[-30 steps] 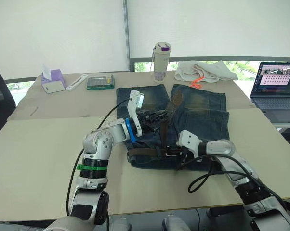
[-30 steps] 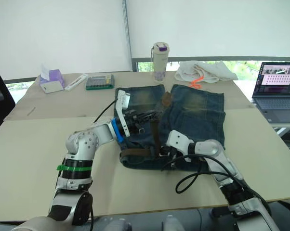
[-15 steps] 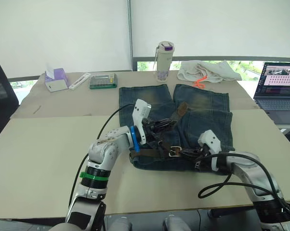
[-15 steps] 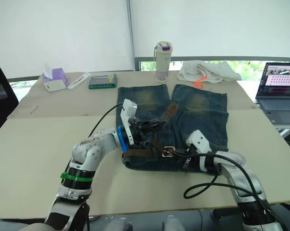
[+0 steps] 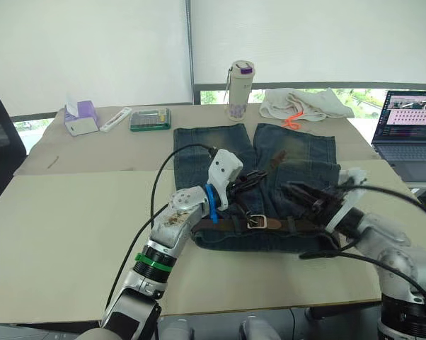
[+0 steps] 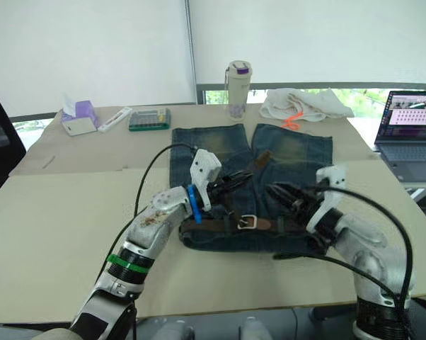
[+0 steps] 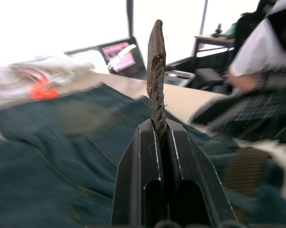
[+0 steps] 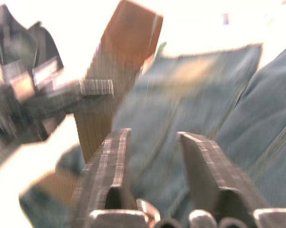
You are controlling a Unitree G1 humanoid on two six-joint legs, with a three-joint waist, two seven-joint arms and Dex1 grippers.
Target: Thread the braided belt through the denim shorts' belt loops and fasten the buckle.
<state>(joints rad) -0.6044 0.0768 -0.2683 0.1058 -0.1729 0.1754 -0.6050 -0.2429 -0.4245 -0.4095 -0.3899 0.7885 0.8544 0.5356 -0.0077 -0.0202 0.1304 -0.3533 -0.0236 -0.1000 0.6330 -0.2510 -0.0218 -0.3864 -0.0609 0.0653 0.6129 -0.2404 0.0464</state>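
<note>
The braided belt [image 5: 231, 225] lies along the waistband of the denim shorts [image 5: 298, 159], buckle [image 5: 258, 222] near centre. The left gripper [image 7: 158, 135] is clenched on the belt's free tail; the right gripper [image 8: 152, 142] is released, empty. The strap likely handles limp, light and grippy — grasp near the tip.

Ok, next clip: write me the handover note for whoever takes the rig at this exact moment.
Left gripper: shut on the braided belt, pinching its free tail, which stands up over the denim shorts.
Right gripper: open, empty, hovering over the shorts' right side near the tail.
Belt lies along the waistband; buckle sits mid-waist, the tail coming up beyond it.
Done: belt appears run along the waistband.
Left: confirm the belt loops, feed the tail, fasten.
</note>
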